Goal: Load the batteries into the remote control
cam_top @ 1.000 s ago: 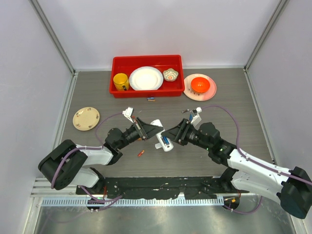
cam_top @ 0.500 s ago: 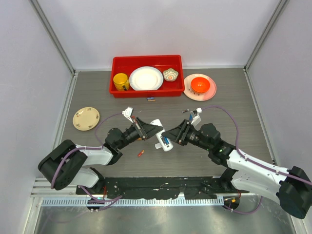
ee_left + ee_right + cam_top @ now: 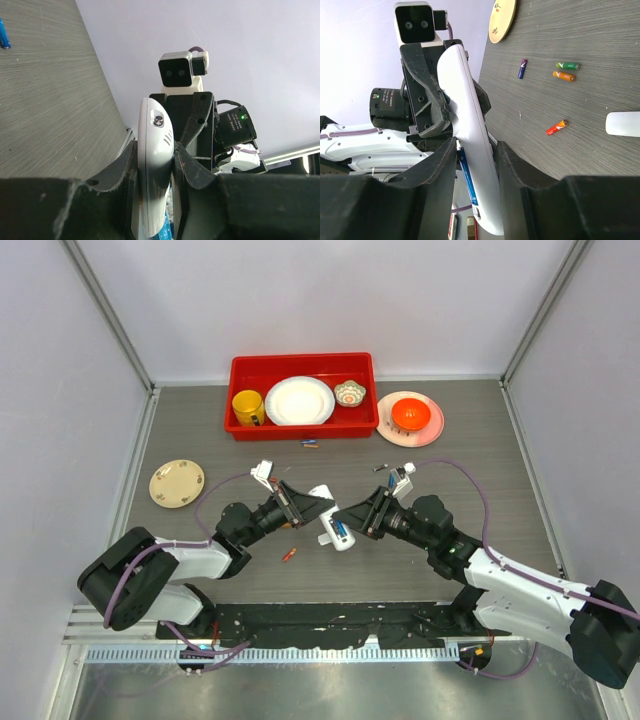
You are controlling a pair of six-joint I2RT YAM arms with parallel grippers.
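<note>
Left gripper clamped on remote. Right gripper pinching it too, blue battery in slot. Loose batteries lie on table; loading looks unfinished.

The dark wood-grain counter carries a red tray at twelve o'clock, against the back edge. A pink plate sits just beside the tray at one o'clock, and a beige plate lies alone at nine. A few batteries lie loose just in front of the tray. A red battery lies at seven. The right wrist view also shows a flat white cover on the counter.
</note>
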